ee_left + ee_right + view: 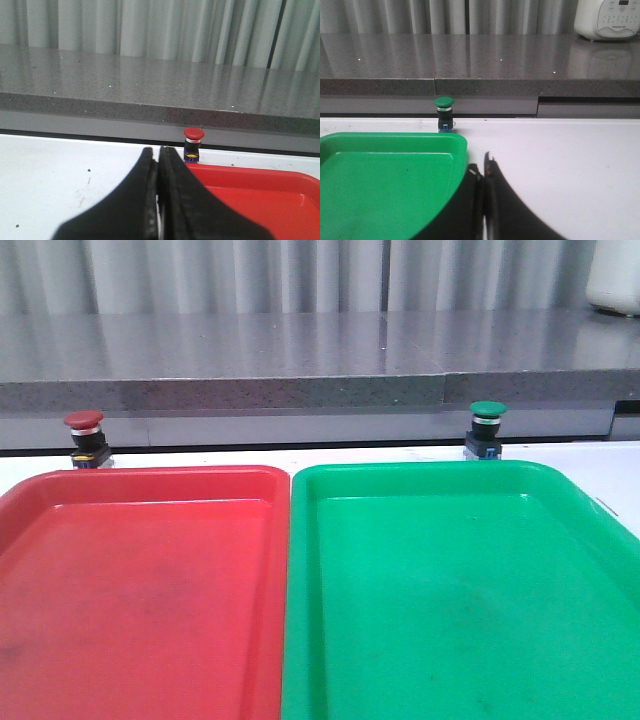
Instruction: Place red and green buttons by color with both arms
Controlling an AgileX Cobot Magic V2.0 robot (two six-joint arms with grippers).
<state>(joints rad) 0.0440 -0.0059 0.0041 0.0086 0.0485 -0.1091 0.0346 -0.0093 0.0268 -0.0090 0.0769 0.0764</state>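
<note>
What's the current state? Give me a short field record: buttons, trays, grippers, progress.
red button: upright on the white table, behind the red tray, outside it
green button: upright behind the green tray, outside it
trays: side by side, nothing visible inside
left gripper: shut, holding nothing, short of the red button
right gripper: shut, holding nothing, beside the green tray's corner
progress: neither button placed yet
</note>
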